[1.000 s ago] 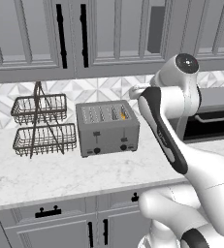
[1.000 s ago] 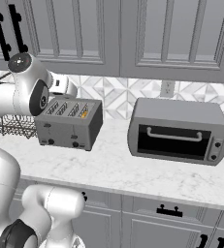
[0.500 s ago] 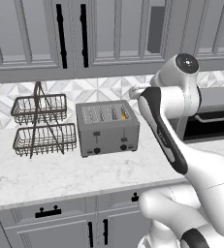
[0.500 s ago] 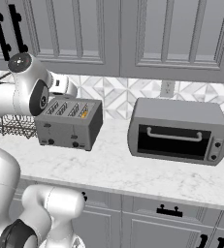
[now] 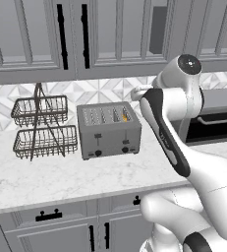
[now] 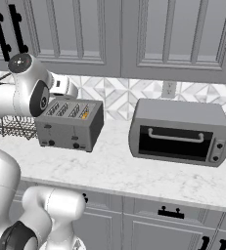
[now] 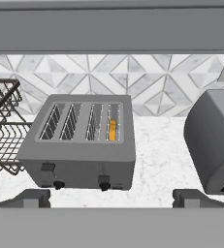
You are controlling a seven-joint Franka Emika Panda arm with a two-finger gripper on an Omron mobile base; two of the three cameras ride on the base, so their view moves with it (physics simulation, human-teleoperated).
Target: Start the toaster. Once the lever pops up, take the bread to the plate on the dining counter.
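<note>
Looking from the left base view, the toaster (image 5: 109,130) sits on the marble worktop (image 5: 61,177) beside a wire basket rack (image 5: 41,129), the bread (image 5: 125,117) showing orange in its rightmost slot, the right lever apparently already pressed. From the right base view, the toaster oven (image 6: 180,132) stands well apart to the toaster's right. In the hand view the gripper (image 7: 111,199) hangs wide open and empty above the toaster's front, so waiting for the lever to pop up seems the step in hand.

Nothing has changed since the earlier pictures: arm (image 5: 166,133), toaster (image 5: 108,130) and bread (image 5: 125,117) sit unmoved.
</note>
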